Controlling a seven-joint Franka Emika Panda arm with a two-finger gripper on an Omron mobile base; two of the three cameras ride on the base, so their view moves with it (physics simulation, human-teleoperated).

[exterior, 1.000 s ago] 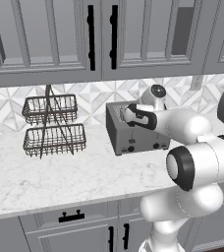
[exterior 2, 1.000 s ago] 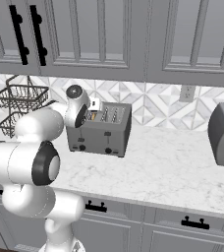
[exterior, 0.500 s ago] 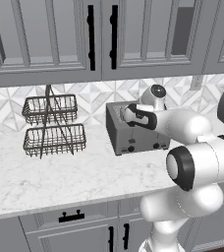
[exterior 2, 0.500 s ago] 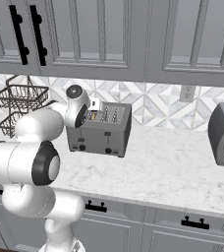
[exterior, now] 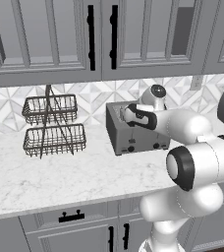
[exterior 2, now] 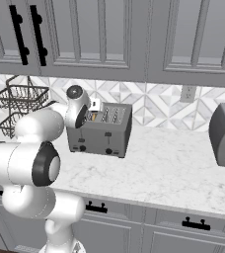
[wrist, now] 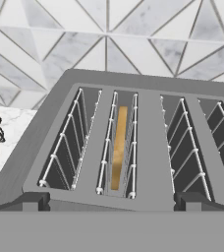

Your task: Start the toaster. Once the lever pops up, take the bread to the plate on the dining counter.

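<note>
Well, golden bread (wrist: 119, 147) upright (edge-on) inside grey toaster (wrist: 153, 147).

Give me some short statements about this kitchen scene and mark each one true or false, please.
1. A tan bread slice stands inside a slot of the boxy grey metal toaster. True.
2. The black wire two-tier basket sits on top of the toaster. False: it stands on the white marble counter, apart from the toaster.
3. The bread lies flat on the counter. False: it stands upright in its slot.
4. The cabinet doors above are shut. True.
</note>
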